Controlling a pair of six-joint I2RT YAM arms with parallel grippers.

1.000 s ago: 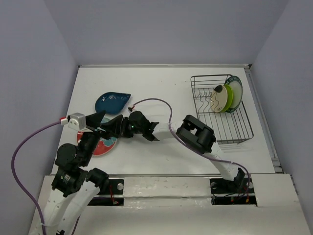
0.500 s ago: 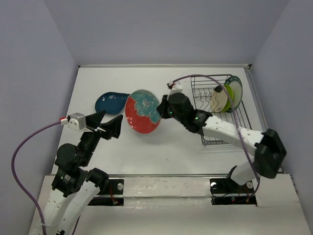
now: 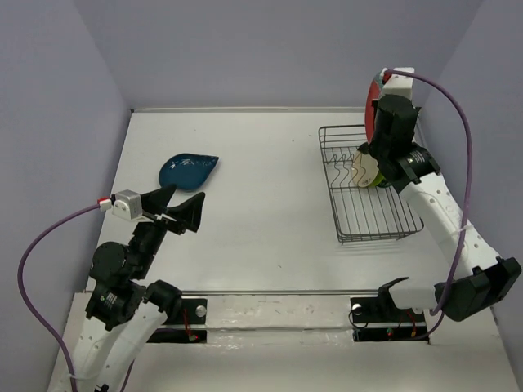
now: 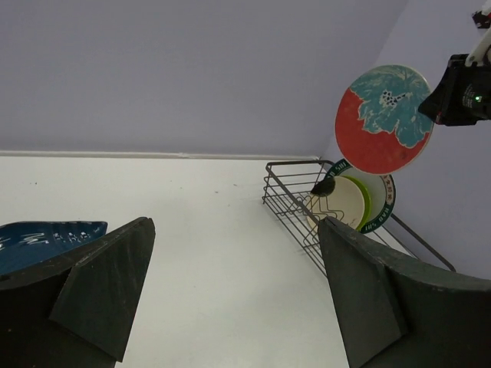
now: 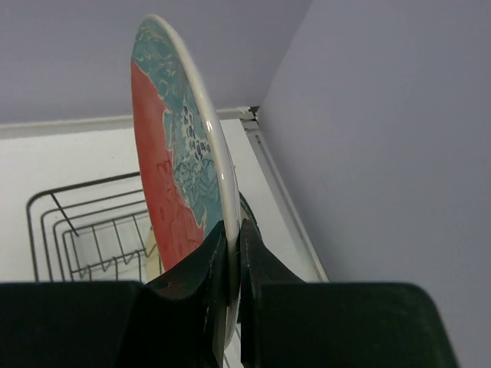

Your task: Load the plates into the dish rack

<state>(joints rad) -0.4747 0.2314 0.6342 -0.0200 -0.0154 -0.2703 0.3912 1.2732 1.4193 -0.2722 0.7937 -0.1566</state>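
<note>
My right gripper point(image 3: 379, 121) is shut on the rim of the red and blue plate point(image 3: 372, 101), holding it upright on edge, high above the far end of the dish rack point(image 3: 384, 220). The right wrist view shows the fingers point(image 5: 217, 257) pinching the plate point(image 5: 173, 176) over the rack point(image 5: 73, 230). The cream plate point(image 3: 366, 165), lime green plate point(image 3: 382, 161) and white dark-rimmed plate point(image 3: 395, 147) stand in the rack's prongs. The teal leaf-shaped plate point(image 3: 188, 170) lies flat at the left. My left gripper point(image 3: 176, 210) is open and empty, raised near the teal plate point(image 4: 38, 241).
Lavender walls close the table on the left, back and right. A raised rail point(image 3: 437, 192) runs along the table's right edge just beyond the rack. A purple cable point(image 3: 458, 106) loops off the right wrist, another point(image 3: 37, 245) off the left arm.
My right arm has carried the red and blue plate from the left-centre of the table across and up to above the rack's far end. The left gripper has stayed put, open.
</note>
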